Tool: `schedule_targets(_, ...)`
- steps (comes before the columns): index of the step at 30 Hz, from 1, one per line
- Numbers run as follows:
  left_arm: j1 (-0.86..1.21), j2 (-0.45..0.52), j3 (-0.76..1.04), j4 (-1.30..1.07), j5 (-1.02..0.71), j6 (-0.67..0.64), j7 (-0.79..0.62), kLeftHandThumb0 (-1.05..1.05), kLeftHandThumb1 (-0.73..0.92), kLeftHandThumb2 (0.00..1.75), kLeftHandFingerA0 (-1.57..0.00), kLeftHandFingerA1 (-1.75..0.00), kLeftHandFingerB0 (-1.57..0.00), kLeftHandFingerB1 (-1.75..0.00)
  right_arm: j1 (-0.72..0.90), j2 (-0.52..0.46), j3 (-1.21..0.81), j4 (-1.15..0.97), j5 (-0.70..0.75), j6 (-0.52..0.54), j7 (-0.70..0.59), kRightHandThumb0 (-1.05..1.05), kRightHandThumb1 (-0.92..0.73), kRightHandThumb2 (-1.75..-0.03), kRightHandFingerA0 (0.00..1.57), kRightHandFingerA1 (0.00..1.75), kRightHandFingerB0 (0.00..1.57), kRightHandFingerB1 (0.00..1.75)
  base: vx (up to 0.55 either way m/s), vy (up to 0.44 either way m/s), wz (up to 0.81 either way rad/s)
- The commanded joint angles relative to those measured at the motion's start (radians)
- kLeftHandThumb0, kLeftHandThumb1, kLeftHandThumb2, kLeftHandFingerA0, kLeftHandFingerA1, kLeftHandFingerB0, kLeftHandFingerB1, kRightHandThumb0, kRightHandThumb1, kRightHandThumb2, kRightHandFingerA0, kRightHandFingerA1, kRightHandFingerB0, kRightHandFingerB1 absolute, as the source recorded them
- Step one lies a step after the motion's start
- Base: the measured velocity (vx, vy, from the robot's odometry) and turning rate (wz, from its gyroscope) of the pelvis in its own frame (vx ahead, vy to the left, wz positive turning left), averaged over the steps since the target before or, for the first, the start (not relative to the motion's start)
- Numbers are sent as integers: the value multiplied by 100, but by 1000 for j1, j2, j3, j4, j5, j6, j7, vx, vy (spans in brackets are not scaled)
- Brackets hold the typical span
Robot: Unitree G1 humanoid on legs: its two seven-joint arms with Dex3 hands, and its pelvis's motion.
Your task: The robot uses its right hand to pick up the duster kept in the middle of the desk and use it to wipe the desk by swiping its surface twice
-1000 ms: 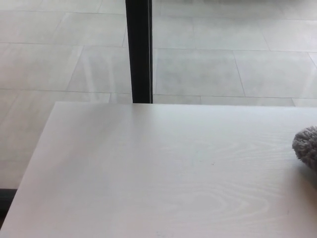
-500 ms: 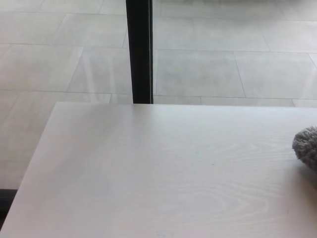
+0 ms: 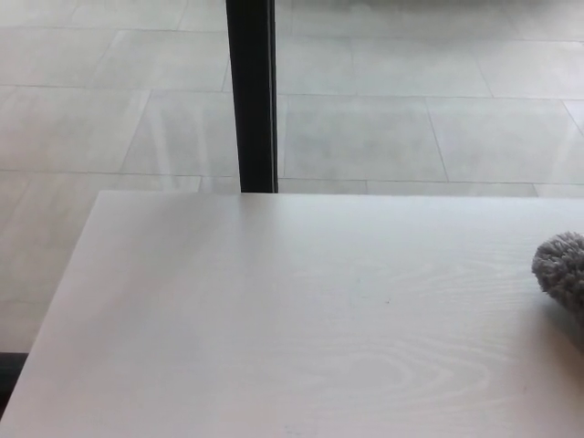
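Note:
A fluffy grey duster [image 3: 562, 268] lies on the white wood-grain desk [image 3: 292, 328] at the picture's right edge, partly cut off by the frame. Only its rounded left end shows. Neither of my hands nor any part of my arms appears in the head view.
The desk's far edge runs across the middle of the view and its left edge slants down to the lower left. Beyond it is a pale tiled floor [image 3: 383, 119] and a black vertical post [image 3: 251, 91] standing behind the desk's far edge.
The whole picture has shifted slightly to the left, so the camera moved. The duster lies as before.

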Motion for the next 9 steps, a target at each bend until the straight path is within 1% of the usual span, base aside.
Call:
schedule_targets(1, 16, 29, -13, 10, 6, -5, 34, -52, 67, 60, -62, -54, -57, -47, -59, 228, -301, 171, 486, 98, 106, -80, -60, -106, 72, 103, 3, 61, 0, 0, 0)
schedule_targets(2, 15, 32, -15, 10, 8, -3, 32, -54, 63, 59, -65, -58, -60, -48, -63, 235, -272, 185, 453, 87, 107, -84, -62, -108, 70, 102, 5, 59, 0, 0, 0)
schedule_targets(3, 13, 33, -12, 12, 6, 5, 35, -52, 63, 59, -67, -59, -60, -50, -64, 243, -264, 176, 445, 83, 110, -84, -61, -106, 70, 101, 6, 63, 0, 0, 0)
schedule_targets(4, 9, 36, -9, 14, 2, 19, 40, -50, 62, 59, -69, -63, -59, -50, -67, 244, -260, 183, 437, 78, 115, -80, -61, -107, 75, 100, 11, 69, 0, 0, 0)
schedule_targets(6, 6, 39, -4, 16, -3, 36, 45, -50, 62, 59, -69, -63, -59, -50, -72, 241, -258, 201, 428, 70, 122, -80, -61, -107, 75, 100, 11, 69, 0, 0, 0)
schedule_targets(7, 11, 42, -5, 16, -1, 37, 48, -50, 64, 60, -67, -62, -60, -50, -80, 233, -248, 237, 418, 68, 148, -79, -85, -63, 65, 94, 5, 77, 0, 0, 0)
schedule_targets(8, 21, 45, -23, 18, 22, 29, 85, -57, 62, 59, -76, -58, -66, -48, -70, 232, -243, 258, 414, 74, 184, -69, -60, -109, 65, 86, 1, 58, 0, 0, 0)
schedule_targets(9, 21, 45, -23, 18, 22, 29, 85, -57, 62, 59, -76, -58, -66, -48, -70, 232, -243, 258, 414, 74, 184, -69, -60, -109, 65, 86, 1, 58, 0, 0, 0)
